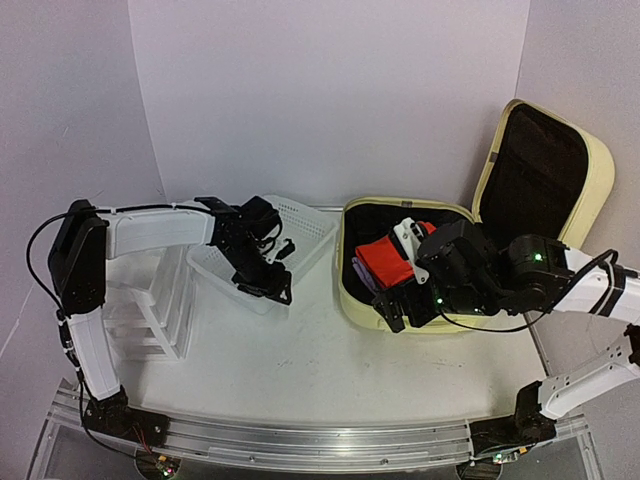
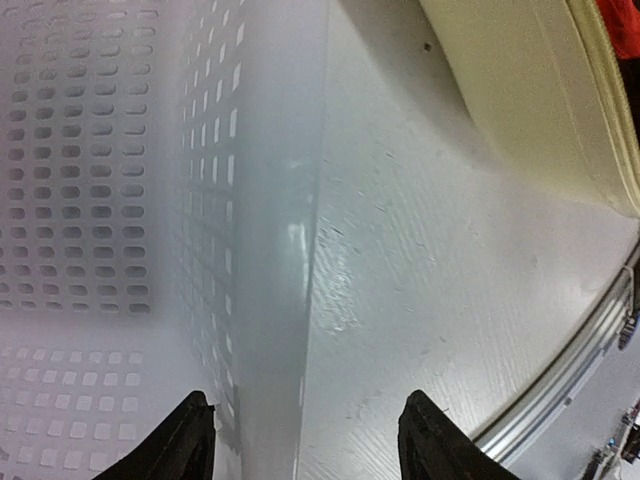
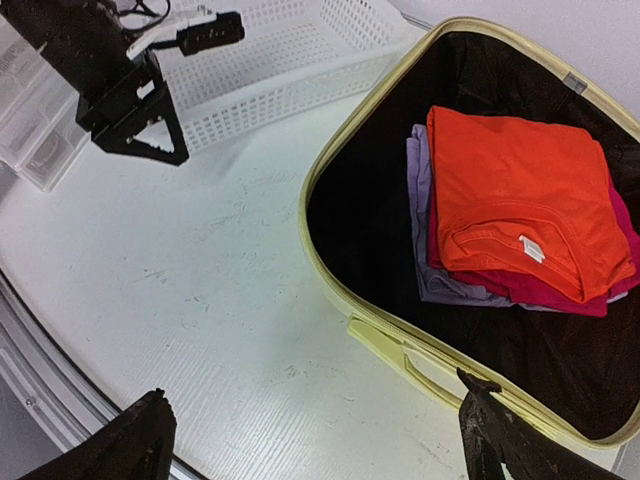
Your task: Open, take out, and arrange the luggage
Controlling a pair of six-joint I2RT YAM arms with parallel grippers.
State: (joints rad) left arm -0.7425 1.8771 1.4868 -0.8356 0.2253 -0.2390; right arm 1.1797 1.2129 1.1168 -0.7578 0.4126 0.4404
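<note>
Luggage (image 1: 540, 175) lies open, folded shirts (image 3: 520, 210) inside; right gripper (image 3: 310, 440) hovers over its front rim, fingers apart; left gripper (image 2: 305, 440), likewise apart, hangs above one wall of the white basket (image 2: 90, 200).

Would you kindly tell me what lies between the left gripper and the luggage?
Nothing but bare white table lies between the left gripper and the luggage, clearest in the right wrist view.
</note>
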